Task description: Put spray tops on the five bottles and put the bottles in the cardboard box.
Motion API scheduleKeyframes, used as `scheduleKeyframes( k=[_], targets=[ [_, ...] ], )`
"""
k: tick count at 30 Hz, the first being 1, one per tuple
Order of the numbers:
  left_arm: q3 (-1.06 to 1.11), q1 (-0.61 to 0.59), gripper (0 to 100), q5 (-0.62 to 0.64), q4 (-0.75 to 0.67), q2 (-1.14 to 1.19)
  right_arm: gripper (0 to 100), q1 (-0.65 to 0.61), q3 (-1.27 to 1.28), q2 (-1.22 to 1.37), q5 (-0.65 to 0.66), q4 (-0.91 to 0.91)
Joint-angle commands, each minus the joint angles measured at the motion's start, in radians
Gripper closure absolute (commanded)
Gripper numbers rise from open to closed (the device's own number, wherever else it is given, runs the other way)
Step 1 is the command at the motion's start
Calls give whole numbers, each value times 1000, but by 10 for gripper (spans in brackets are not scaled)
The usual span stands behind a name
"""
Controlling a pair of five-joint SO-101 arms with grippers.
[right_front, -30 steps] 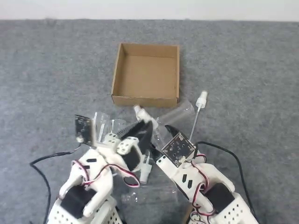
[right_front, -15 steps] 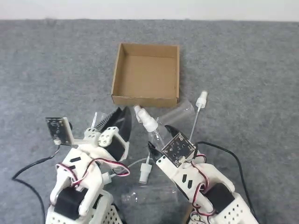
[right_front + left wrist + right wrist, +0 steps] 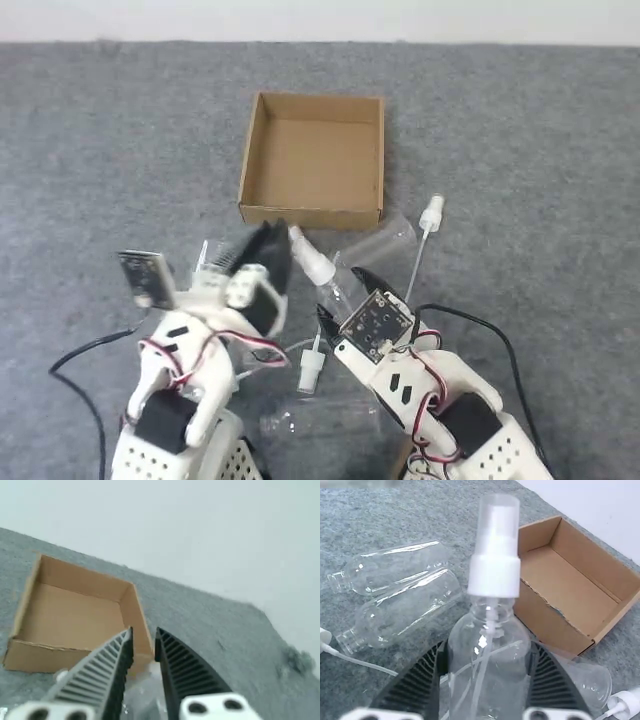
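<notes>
The left gripper (image 3: 144, 632) is hovering just short of the cardboard box (image 3: 310, 214), its jaws a narrow slit apart and apparently empty. Beside it, the right gripper (image 3: 487, 680) is clamping a clear bottle (image 3: 487, 645) (spray top already on), leaning boxward. Farther right, a loose spray top (image 3: 430, 215) is lying on the carpet.
</notes>
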Motion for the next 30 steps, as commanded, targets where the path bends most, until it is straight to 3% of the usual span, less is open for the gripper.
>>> scheduleKeyframes(
  k=[1, 16, 22, 30],
  targets=[
    [-10, 101, 934, -61, 54, -14, 887, 7, -48, -13, 20, -12],
    [-13, 126, 934, -68, 71, -15, 887, 13, -40, -13, 18, -13],
    [-94, 127, 934, -63, 183, -15, 887, 15, -40, -13, 14, -13],
    [-97, 127, 934, -63, 190, -15, 887, 15, -40, -13, 12, -13]
  ],
)
